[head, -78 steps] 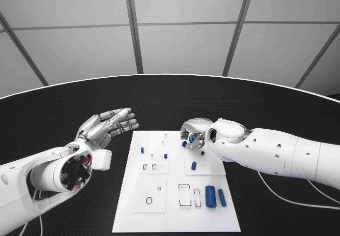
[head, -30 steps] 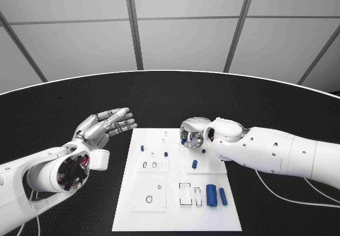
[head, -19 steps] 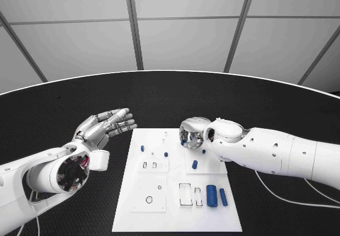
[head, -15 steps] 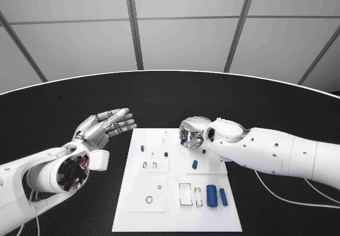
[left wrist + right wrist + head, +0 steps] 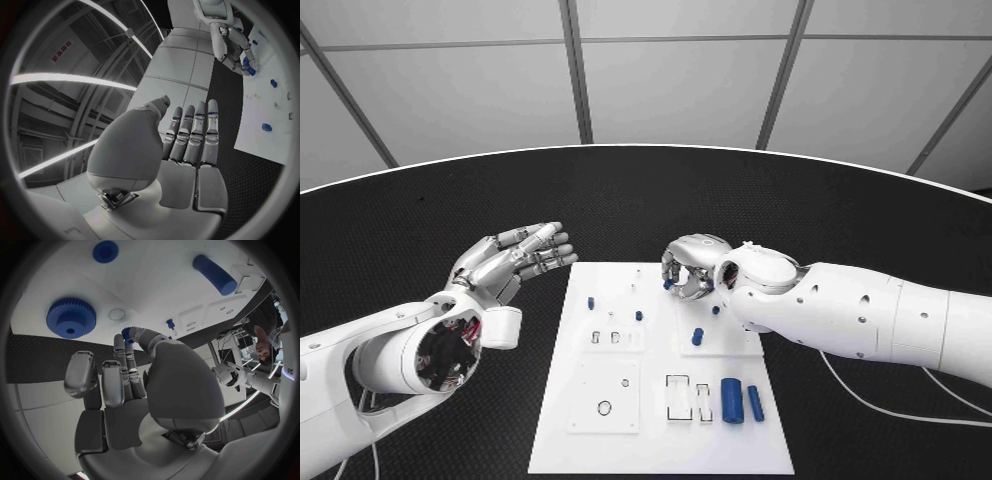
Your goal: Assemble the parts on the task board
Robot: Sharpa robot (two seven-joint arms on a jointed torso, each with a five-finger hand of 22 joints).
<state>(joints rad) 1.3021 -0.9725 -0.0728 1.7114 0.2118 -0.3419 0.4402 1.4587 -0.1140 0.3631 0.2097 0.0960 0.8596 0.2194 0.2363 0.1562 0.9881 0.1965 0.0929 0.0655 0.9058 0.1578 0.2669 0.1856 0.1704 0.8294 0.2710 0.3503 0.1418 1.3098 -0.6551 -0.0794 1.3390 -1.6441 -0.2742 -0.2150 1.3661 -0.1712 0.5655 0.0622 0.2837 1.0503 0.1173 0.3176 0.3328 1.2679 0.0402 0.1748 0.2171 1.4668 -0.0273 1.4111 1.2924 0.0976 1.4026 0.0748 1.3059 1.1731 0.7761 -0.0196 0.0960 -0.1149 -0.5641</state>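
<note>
Gear beneath the right hand appears ungrasped in the wrist view; left hand hovers spread, empty.

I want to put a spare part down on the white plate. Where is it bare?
The near edge of the white plate, below the blue cylinders, is bare. The far right corner is crowded: the right robot hand hangs over small blue pieces there.

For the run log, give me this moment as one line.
left hand: open, raised beside task board | right hand: pinching small blue part over board's far end | blue gear: on board
</note>
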